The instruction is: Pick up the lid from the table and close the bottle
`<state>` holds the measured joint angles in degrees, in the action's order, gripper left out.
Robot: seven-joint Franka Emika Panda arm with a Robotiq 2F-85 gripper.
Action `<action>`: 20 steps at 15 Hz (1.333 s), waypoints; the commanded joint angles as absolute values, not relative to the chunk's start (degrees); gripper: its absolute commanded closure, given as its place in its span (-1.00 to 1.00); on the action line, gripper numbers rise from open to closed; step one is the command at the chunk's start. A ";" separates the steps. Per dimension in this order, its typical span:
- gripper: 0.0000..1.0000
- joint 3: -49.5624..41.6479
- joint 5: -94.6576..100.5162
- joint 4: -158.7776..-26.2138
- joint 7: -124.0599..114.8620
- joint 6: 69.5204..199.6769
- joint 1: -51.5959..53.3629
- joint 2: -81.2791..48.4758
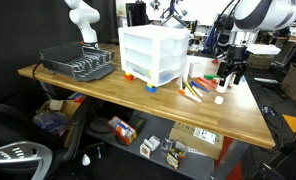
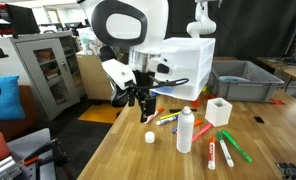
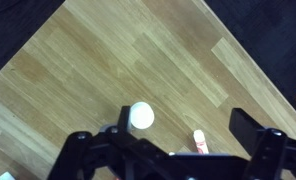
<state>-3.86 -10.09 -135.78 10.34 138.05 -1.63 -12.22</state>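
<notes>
Now, claw (image 2: 138, 107): wide open, holds nothing, hangs over the table (image 3: 108, 60) ready to drop
lid (image 3: 140, 116): flat on the wood, low middle of the wrist view, under the claw
bottle (image 2: 186, 130): stands up straight near the lid, so capping looks like a short trip
</notes>
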 commanded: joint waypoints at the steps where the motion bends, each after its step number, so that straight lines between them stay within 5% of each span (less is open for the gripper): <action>1: -1.00 -4.14 -6.15 -135.22 5.59 137.71 -2.06 -12.99; 20: -1.00 -2.31 -3.22 -134.26 0.75 154.91 -2.49 -24.82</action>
<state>-3.20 -3.07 -134.93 0.22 153.56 -1.42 -23.56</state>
